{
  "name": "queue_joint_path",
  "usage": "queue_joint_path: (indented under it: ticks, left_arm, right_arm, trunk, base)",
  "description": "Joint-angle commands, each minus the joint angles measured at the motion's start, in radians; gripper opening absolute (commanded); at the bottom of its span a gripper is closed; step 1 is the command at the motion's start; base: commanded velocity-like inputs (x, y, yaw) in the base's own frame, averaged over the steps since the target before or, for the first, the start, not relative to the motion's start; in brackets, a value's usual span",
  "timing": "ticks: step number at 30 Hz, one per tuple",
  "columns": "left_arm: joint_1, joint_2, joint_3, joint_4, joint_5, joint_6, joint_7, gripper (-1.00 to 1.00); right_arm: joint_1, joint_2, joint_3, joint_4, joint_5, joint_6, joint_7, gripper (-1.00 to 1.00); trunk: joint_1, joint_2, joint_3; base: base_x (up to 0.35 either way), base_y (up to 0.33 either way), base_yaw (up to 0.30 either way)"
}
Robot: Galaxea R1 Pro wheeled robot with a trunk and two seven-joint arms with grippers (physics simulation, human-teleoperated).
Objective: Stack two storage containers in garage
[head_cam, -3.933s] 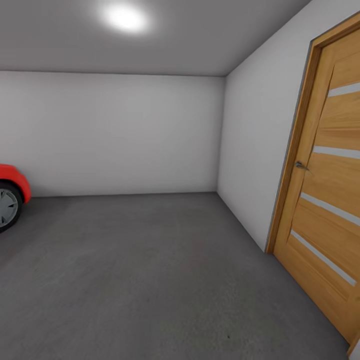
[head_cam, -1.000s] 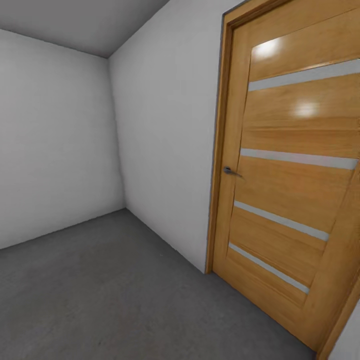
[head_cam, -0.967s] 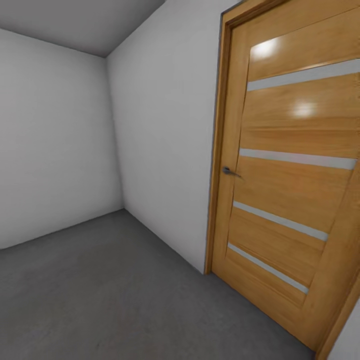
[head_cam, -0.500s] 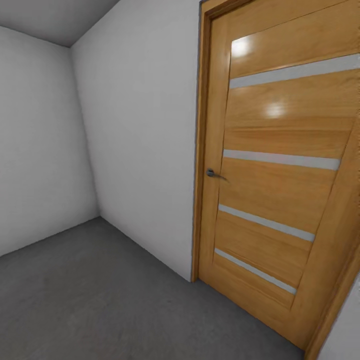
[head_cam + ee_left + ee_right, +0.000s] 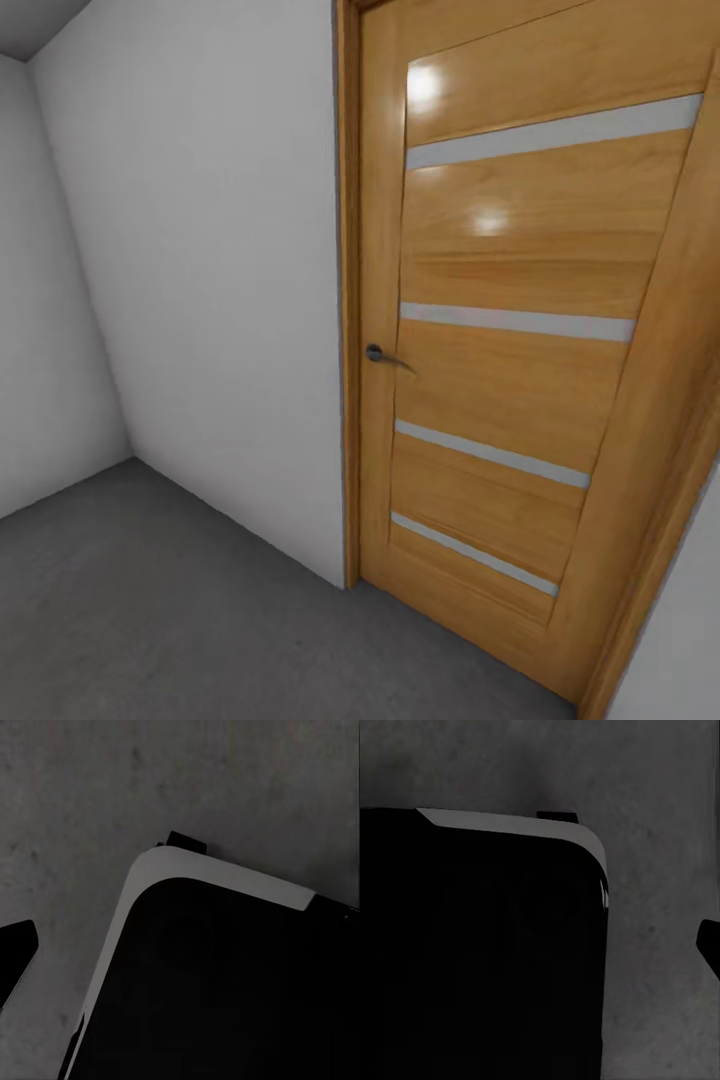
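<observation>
- A honey-toned wooden door (image 5: 520, 330) with a glossy grain and four narrow pale horizontal strips stands shut in its matching frame, seen from the head view in the garage.
- A small dark metal lever handle (image 5: 382, 356) sits at the door's left edge, about mid-height.
- Two soft ceiling-light reflections glint on the door's upper panels.
- Plain, smooth pale grey walls (image 5: 200, 280) meet at a corner to the door's left.
- The floor (image 5: 180, 610) is dark grey, rough, mottled concrete running up to the wall and the door's threshold.
- Both wrist views look down on the same speckled concrete floor (image 5: 247, 787), with a large black, round-cornered, pale-edged slab of the robot's body (image 5: 225, 982) in front of it.
- A dark tip juts in at the edge of each wrist view; whether the left hand or the right hand is open or closed cannot be told.
- The storage containers cannot be placed from these views.
</observation>
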Motion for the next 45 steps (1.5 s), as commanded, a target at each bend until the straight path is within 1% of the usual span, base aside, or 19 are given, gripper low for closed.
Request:
queue_joint_path:
  ticks: [1, 12, 19, 25, 39, 45]
  left_arm:
    - [0.000, 0.000, -0.002, 0.000, 0.004, -0.003, 0.001, 1.00]
    - [0.000, 0.000, -0.002, 0.000, 0.004, -0.007, 0.001, 1.00]
    - [0.000, -0.001, -0.001, 0.000, 0.004, -0.009, 0.001, 1.00]
    - [0.000, -0.001, 0.000, 0.000, 0.004, -0.011, 0.001, 1.00]
    - [0.000, -0.003, 0.005, -0.002, 0.004, -0.014, 0.001, 1.00]
    - [0.000, -0.003, 0.006, -0.002, 0.004, -0.014, 0.001, 1.00]
  right_arm:
    - [-0.001, 0.000, 0.001, 0.001, 0.003, -0.004, -0.002, 1.00]
    - [-0.001, 0.000, 0.001, 0.001, 0.003, -0.004, -0.002, 1.00]
    - [-0.001, -0.001, 0.001, 0.001, 0.003, -0.004, -0.002, 1.00]
    - [-0.001, -0.001, 0.001, 0.001, 0.002, -0.002, -0.002, 1.00]
    - [-0.001, -0.001, 0.002, 0.001, 0.002, -0.001, -0.002, 1.00]
    - [-0.001, -0.002, 0.002, 0.001, 0.001, -0.001, -0.002, 1.00]
  trunk:
    - [0.001, 0.000, -0.001]
    - [0.001, 0.000, -0.001]
    - [0.001, 0.000, -0.001]
    - [0.001, 0.000, -0.001]
    - [0.001, 0.000, -0.001]
    - [0.001, 0.000, -0.001]
  base:
    - [0.319, 0.000, -0.296]
    - [0.295, 0.006, -0.296]
    - [0.261, 0.161, -0.296]
    - [0.048, 0.042, -0.247]
    - [0.002, 0.001, -0.021]
    - [0.000, 0.055, -0.159]
